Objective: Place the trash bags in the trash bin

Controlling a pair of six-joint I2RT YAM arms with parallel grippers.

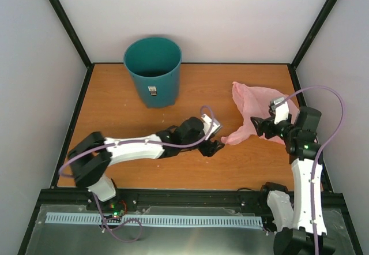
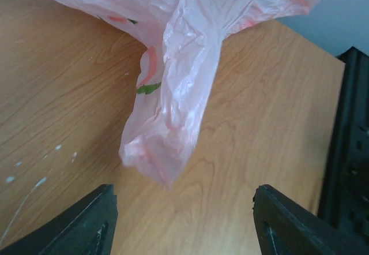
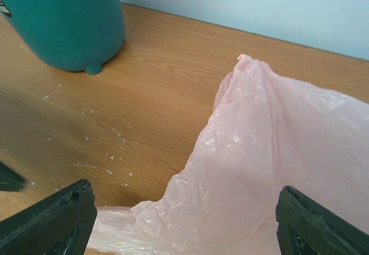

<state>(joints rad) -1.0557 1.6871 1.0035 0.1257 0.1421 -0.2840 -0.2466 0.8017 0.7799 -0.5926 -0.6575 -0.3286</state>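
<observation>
Biggest thing first: the wooden table [image 1: 190, 96], with the trash bin [image 1: 165, 82] standing upright at the far side, a bit left of centre, mouth open to the top. The trash bag [image 1: 253, 102] isn't in it. It's lying on the wood over on the right, well apart from the bin. Its long axis runs from the far right toward the near middle, with the wide crumpled body at the far end narrowing to a twisted tail [image 1: 233, 136] that points straight at the left claw [image 1: 214, 146].

That's the relation we reckon everything hangs on: the bag sits between the two claws, and the bin lies far and left of both. The right claw [image 1: 262, 126] is over the body of the bag. The left claw is just beside the tail and is the one nearer the bin.

Both claws are spread wide and, as far as we can see, gripping nothing. The left wrist view shows the tail tip just ahead of the fingers [image 2: 92, 220], not between them, which the top view can't settle. The right wrist view shows pink plastic lying unpinched in the gap between its fingers [image 3: 57, 217], plus the bin's base off to the far left. The bin's little white label [image 1: 152, 90] shows whole only from above.
</observation>
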